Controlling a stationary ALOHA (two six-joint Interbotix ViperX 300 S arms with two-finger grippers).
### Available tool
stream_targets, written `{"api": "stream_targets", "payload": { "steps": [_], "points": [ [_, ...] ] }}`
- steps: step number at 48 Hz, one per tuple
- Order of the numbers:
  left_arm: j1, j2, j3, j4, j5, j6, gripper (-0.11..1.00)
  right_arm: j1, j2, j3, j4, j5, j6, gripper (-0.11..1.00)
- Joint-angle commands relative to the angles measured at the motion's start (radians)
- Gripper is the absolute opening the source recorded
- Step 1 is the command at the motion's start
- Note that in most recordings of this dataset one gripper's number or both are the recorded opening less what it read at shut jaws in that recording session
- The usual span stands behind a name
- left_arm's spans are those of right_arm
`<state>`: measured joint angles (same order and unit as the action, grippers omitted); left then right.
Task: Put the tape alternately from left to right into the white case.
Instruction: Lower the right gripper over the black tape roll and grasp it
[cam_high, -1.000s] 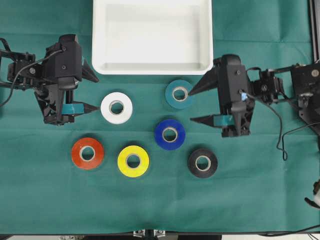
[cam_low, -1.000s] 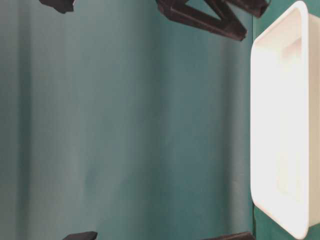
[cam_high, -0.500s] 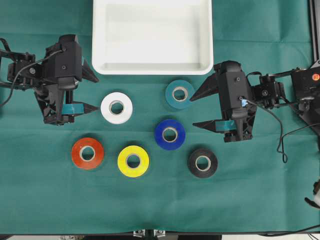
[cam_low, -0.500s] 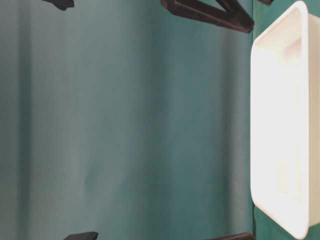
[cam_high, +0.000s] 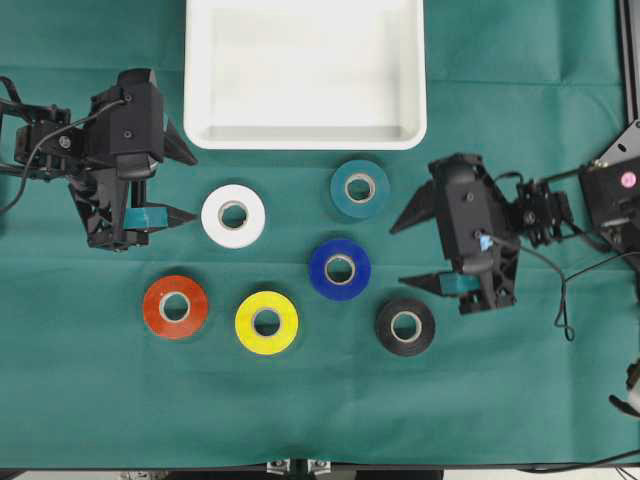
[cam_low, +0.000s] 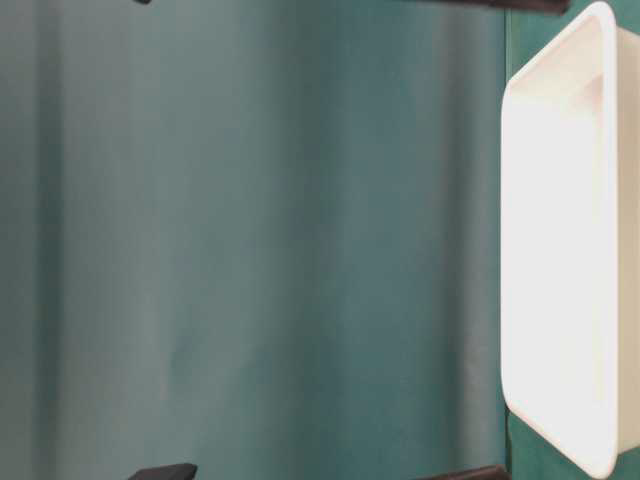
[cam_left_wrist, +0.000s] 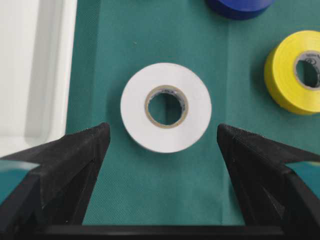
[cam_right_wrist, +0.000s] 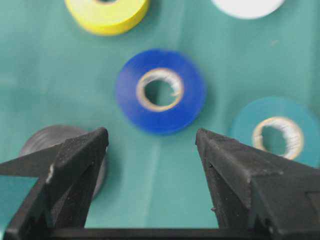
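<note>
Left end effector (cam_high: 183, 186) spread by white tape (cam_high: 233, 215), right end effector (cam_high: 407, 250) spread by blue tape (cam_high: 340, 268), white case (cam_high: 305, 138) top middle

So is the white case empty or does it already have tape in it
Empty. The overhead view shows only bare white floor inside the white case, and all six tape rolls lie on the green cloth.
</note>
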<state>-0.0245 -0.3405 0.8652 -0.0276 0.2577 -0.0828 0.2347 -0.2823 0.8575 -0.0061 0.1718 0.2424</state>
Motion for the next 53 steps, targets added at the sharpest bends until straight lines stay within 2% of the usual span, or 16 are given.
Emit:
{"api": "stream_targets", "payload": {
  "steps": [1,9,34,53],
  "points": [
    [-0.002,-0.006,-0.009,0.000,-0.005,0.000,0.61,0.023,0.002,-0.009,-0.002,0.006,0.032,0.81],
    [-0.002,-0.003,-0.009,0.000,-0.006,0.000,0.61,0.038,0.020,-0.011,-0.002,0.017,0.075,0.81],
    [-0.002,0.029,-0.017,0.000,-0.009,0.000,0.61,0.072,0.092,-0.031,-0.002,0.012,0.083,0.81],
    [0.000,0.029,-0.018,0.000,-0.011,-0.002,0.61,0.103,0.172,-0.043,-0.002,0.008,0.158,0.81]
  ]
}}
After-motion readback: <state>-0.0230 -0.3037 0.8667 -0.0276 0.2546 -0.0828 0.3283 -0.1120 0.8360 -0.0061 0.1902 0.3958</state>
